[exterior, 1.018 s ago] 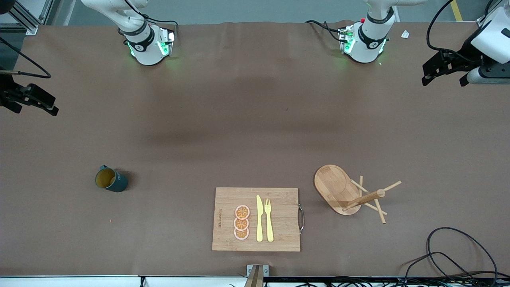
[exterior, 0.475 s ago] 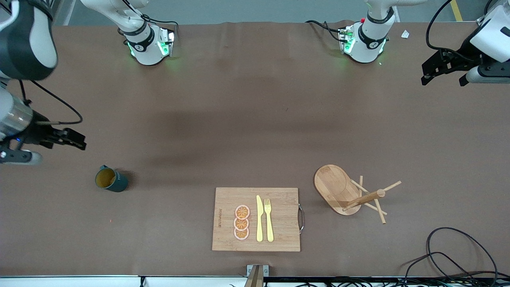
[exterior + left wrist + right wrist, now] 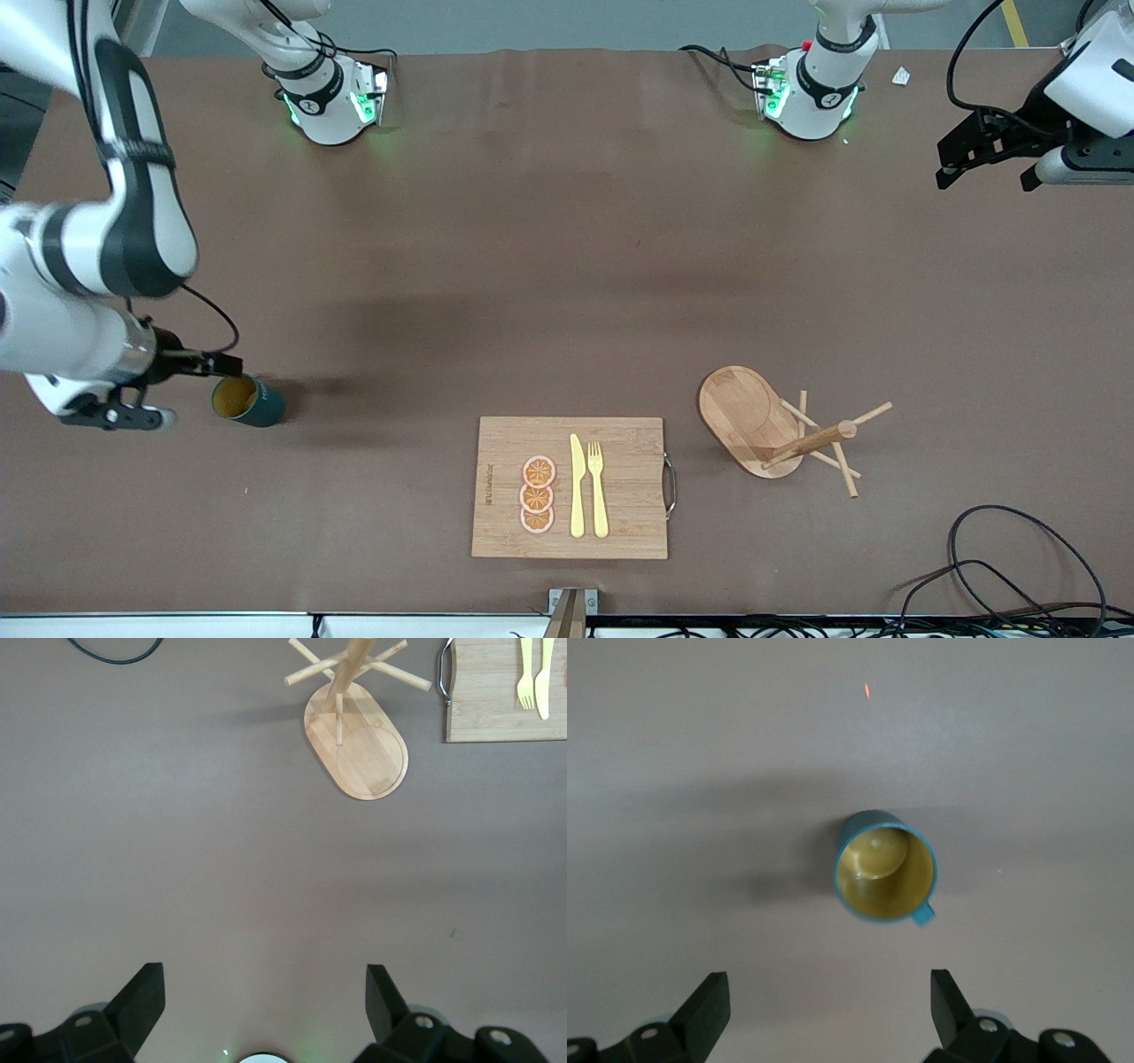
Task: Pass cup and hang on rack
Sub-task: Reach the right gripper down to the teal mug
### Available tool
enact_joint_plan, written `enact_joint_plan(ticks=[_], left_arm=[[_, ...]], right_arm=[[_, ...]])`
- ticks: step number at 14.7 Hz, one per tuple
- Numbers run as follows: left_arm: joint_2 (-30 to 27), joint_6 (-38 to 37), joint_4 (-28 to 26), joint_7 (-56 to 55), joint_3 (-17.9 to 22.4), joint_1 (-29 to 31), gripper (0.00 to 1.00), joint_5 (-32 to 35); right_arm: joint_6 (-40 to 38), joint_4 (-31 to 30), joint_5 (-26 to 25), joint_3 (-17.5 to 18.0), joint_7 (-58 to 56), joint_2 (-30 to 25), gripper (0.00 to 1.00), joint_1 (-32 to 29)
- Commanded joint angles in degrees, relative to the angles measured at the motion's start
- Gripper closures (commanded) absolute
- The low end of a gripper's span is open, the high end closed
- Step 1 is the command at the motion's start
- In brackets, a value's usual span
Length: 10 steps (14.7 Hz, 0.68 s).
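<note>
While its two fingers stand spread wide with nothing between them, the right gripper hangs over the table at the right arm's end, just beside the cup and not touching it. From the right wrist view the cup stands upright on the bare surface, its yellowish interior facing up and its small handle pointing toward that gripper. The right arm reaches from its base at the top of the front view, out past the table's edge and back in, so that its forearm lies low and nearly level with the tabletop.

The left gripper waits over the table's edge at the left arm's end, well apart from everything; its fingers are likewise parted and empty.

The rack stands on its oval base toward the left arm's end, its post and pegs leaning toward the right in that view. Between rack and cup, and slightly nearer to the front camera, lies a cutting board carrying three orange slices, a yellow knife and a yellow fork. A black cable loops on the table near the rack. Nothing stands between the right gripper and the cup.
</note>
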Motion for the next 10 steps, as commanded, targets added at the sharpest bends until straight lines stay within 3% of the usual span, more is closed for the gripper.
enact_joint_plan(ticks=[1, 3, 4, 8, 10], left_arm=[[0.1, -0.6, 1.1, 0.2, -0.2, 0.1, 0.0, -0.3], [0.1, -0.5, 1.0, 0.2, -0.2, 0.1, 0.0, -0.3], [0.1, -0.4, 1.0, 0.2, -0.2, 0.1, 0.0, -0.3], [0.2, -0.3, 1.0, 0.2, -0.2, -0.2, 0.0, -0.3], [0.2, -0.3, 1.0, 0.2, -0.2, -0.2, 0.0, -0.3]], right_arm=[[4.0, 1.0, 0.6, 0.5, 0.9, 5.0, 0.0, -0.7], [8.5, 1.0, 0.6, 0.5, 0.9, 7.5, 0.0, -0.5], [10.4, 1.0, 0.6, 0.5, 0.9, 8.6, 0.05, -0.5], [11.0, 0.8, 0.5, 0.5, 0.5, 10.2, 0.52, -0.6], [10.9, 0.2, 0.5, 0.5, 0.4, 10.2, 0.7, -0.6]])
